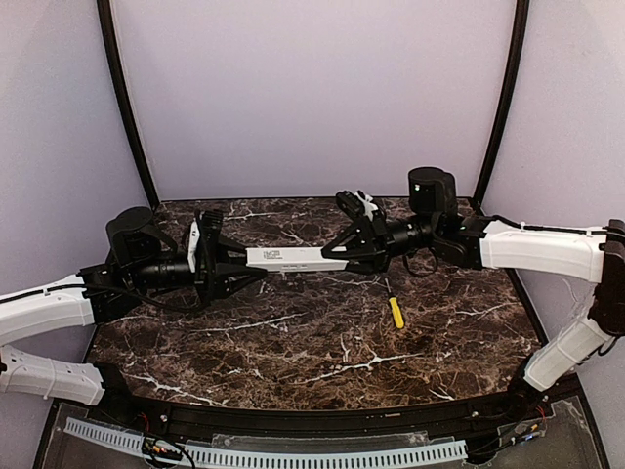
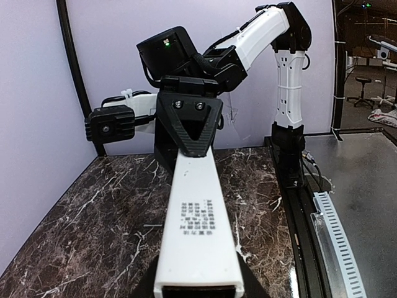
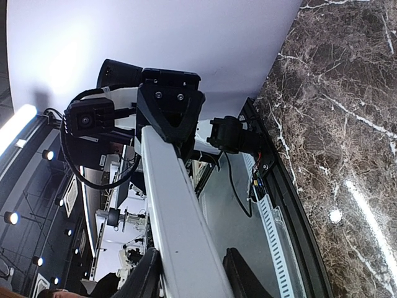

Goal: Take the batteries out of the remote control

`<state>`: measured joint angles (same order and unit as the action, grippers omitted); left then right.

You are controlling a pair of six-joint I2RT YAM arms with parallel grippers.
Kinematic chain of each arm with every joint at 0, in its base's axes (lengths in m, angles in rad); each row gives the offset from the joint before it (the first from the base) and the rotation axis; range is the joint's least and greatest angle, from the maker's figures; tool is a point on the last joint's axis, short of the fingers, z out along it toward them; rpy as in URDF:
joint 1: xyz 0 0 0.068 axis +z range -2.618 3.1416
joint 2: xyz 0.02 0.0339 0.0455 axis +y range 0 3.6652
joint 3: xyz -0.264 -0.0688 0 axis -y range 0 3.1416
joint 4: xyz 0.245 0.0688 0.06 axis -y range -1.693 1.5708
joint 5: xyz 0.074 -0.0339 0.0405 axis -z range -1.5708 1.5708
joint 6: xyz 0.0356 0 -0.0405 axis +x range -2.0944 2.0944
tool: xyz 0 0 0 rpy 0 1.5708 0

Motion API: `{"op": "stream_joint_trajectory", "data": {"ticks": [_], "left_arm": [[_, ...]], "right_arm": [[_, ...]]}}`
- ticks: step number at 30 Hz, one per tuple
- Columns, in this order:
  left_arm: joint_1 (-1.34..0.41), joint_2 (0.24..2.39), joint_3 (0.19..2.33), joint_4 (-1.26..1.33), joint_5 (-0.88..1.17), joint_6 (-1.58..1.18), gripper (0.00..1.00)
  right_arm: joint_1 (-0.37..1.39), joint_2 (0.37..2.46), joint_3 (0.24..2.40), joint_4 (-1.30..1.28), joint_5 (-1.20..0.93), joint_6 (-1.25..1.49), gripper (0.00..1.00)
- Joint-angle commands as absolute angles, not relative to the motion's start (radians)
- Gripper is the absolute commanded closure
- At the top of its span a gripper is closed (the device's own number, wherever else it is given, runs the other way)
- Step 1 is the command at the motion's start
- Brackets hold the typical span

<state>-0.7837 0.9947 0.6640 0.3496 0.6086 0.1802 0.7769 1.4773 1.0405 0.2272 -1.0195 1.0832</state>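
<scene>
Remote control held level in air above marble surface, bridging gap between two sets of jaws. Left jaws closed on one end, right jaws closed on opposite end, tips pointing at each other.

Left wrist view: remote runs straight out from left jaws to right jaws, small printed text on upper face.

Right wrist view: plain pale face of remote runs from right jaws to left jaws.

Yellow-handled screwdriver lies on surface, lower than right jaws and toward near edge from them, apart from both jaws.
</scene>
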Motion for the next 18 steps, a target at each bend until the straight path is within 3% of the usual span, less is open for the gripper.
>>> {"op": "stream_joint_trajectory", "data": {"ticks": [1, 6, 11, 13, 18], "left_arm": [[-0.795, 0.993, 0.661, 0.358, 0.609, 0.178, 1.0], [-0.795, 0.982, 0.649, 0.38, 0.607, 0.165, 1.0], [-0.795, 0.972, 0.642, 0.402, 0.61, 0.152, 1.0], [-0.795, 0.969, 0.639, 0.41, 0.615, 0.146, 1.0], [-0.794, 0.971, 0.637, 0.416, 0.624, 0.144, 1.0]], "right_arm": [[0.789, 1.485, 1.024, 0.261, -1.0, 1.078, 0.8], [0.789, 1.473, 1.004, 0.276, -1.0, 1.086, 0.88], [0.788, 1.454, 0.962, 0.337, -1.009, 1.118, 0.87], [0.786, 1.448, 0.949, 0.35, -1.009, 1.124, 0.85], [0.786, 1.438, 0.941, 0.341, -1.003, 1.124, 0.69]]}}
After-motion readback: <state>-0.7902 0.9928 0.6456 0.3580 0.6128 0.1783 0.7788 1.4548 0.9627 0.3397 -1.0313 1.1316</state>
